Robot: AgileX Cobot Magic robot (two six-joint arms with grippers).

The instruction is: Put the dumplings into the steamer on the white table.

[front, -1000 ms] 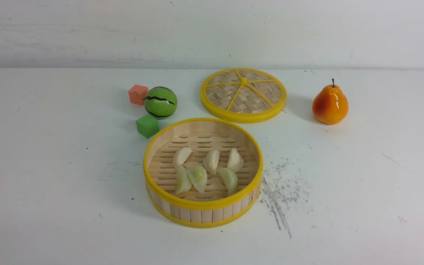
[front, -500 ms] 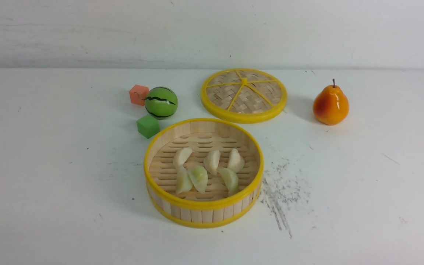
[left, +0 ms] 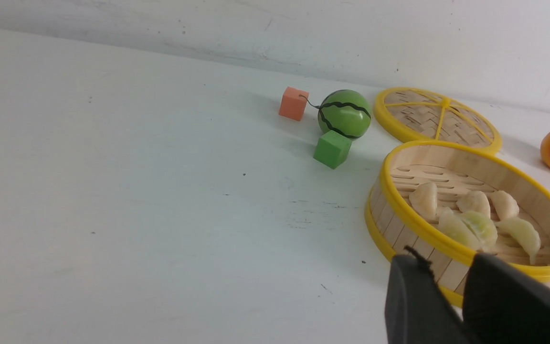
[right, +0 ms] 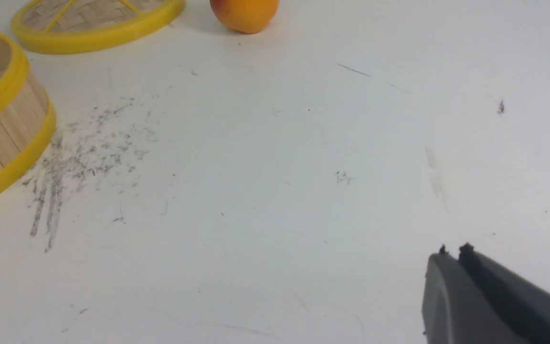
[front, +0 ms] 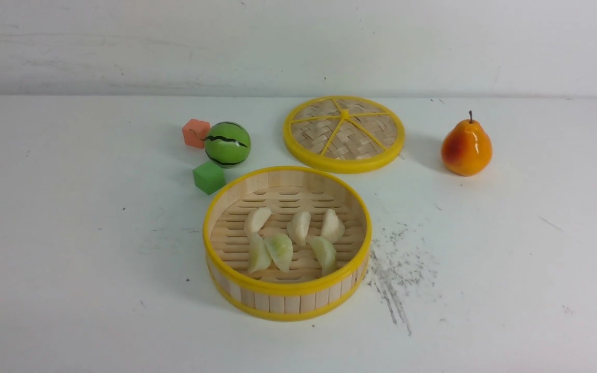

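Step in hand: I'm judging the loading as complete; all six toy dumplings (front: 279, 252) are lying inside the bamboo steamer (front: 287, 288), so I'm likely at the finishing or parking stage.
Dumplings: three paler ones are forming the upper row, three greener ones the lower row; the two lower-left ones are sitting against each other. None is showing outside the basket.
Bamboo steamer: resting upright and uncovered on the white table (front: 495, 269), around the centre of the front frame, slightly low.
Left gripper (left: 449, 258): I'm keeping its fingers parted, holding nothing.
Right gripper (right: 454, 250): its fingertips are coming together with hardly any gap, gripping nothing.
Woven lid (front: 314, 134): lying flat above centre in the front frame, just behind the steamer. The task isn't asking for it.
Green cube (front: 209, 178): sitting just off the steamer's upper-left rim.
Toy watermelon (front: 228, 150), orange cube (front: 193, 133): sitting close together, upper left of the front frame.
Toy pear (front: 466, 150): standing upper right of the front frame, well apart.
Scratch marks (front: 407, 272): running beside the steamer, right of centre.
Next move: I'm seeing no dumpling left to fetch, so it's calling for both arms staying out of the basket and settling at rest.
Risk: I'd be knocking the rim or shifting dumplings if I were reaching back in.
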